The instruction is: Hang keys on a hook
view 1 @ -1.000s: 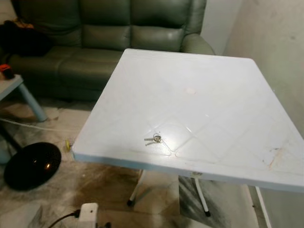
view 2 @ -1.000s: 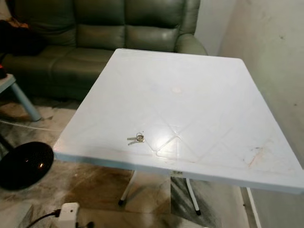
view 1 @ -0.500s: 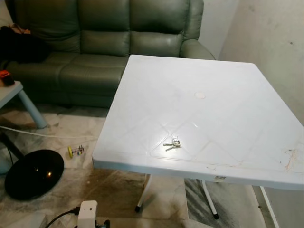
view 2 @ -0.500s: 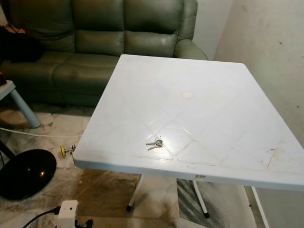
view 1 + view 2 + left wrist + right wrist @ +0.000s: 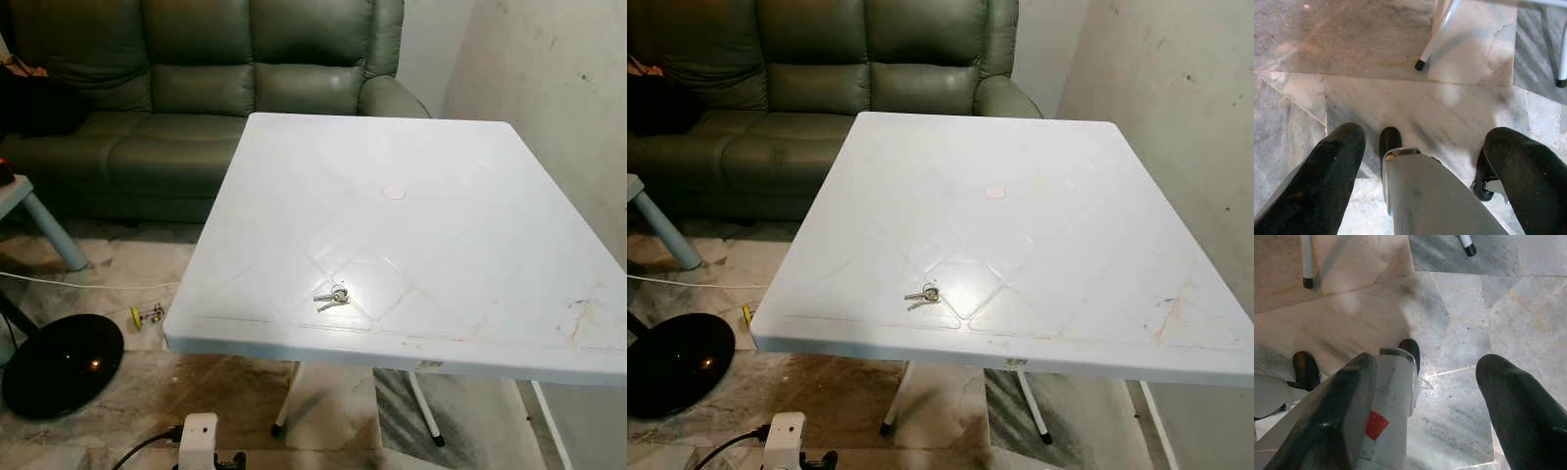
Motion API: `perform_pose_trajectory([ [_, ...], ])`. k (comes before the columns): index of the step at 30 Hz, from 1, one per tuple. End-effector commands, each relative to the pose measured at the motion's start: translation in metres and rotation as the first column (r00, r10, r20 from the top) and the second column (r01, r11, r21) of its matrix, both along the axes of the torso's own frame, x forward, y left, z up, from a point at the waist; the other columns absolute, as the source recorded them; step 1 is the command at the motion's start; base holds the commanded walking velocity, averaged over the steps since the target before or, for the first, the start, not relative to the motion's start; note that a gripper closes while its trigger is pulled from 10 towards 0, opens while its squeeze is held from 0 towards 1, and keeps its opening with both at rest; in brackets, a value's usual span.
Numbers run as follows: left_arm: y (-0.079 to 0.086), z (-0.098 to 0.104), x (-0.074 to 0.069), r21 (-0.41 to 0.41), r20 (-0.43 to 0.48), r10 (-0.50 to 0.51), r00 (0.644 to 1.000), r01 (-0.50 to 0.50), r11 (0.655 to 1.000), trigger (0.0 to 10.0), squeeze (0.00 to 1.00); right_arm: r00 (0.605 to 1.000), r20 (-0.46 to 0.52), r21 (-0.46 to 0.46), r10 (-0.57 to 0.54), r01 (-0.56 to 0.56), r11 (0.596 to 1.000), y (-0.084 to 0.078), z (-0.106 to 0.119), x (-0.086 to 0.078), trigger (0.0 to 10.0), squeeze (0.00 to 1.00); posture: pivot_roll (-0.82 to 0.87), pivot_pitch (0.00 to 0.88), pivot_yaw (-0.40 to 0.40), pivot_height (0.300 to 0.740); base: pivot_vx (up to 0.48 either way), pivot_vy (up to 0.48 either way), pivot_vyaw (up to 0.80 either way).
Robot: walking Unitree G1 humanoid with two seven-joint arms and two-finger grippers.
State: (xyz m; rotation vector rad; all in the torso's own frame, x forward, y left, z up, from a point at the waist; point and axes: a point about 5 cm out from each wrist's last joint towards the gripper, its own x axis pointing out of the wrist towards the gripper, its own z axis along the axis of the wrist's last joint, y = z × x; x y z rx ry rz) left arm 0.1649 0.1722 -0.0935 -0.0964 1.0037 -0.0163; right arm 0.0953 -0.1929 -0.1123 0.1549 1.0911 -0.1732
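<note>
We count one small bunch of keys lying near the front edge of the white desk, individual keys too small to number, while our left tool and right tool both hang released, fingers spread, over the marble floor.

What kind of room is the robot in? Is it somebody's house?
Most likely a living room in a home. A green leather sofa stands behind a white folding table, a small bunch of keys lies near the table's front edge, and the floor is marble tile.
</note>
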Motion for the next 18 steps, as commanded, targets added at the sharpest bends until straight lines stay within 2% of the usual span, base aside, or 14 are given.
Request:
perform_pose_trajectory([
  [1, 0.0027, -0.0014, -0.0032, 0.002, -0.018, 0.016, 1.0, -0.016, 1.0, 10.0, 0.0, 0.996, -0.091, 0.018, -0.004, 0.006, 1.0, 0.003, -0.006, -0.0227, 10.0, 0.0, 0.09, 0.003, -0.018, 0.74, 0.0, 0.0, 0.0],
  [11, 0.001, -0.0013, -0.0028, -0.017, -0.02, 0.016, 1.0, -0.016, 1.0, 10.0, 0.0, 0.996, -0.091, 0.019, -0.008, 0.01, 1.0, 0.0026, -0.0059, -0.022, 10.0, 0.0, 0.08, 0.012, -0.012, 0.74, 0.0, 0.0, 0.0],
  [18, -0.0004, -0.001, -0.0016, -0.022, -0.02, 0.014, 1.0, -0.014, 1.0, 10.0, 0.0, 0.996, -0.093, 0.018, -0.006, 0.008, 1.0, 0.0023, -0.006, -0.022, 10.0, 0.0, 0.08, 0.005, -0.015, 0.74, -0.294, 0.0, 0.0],
])
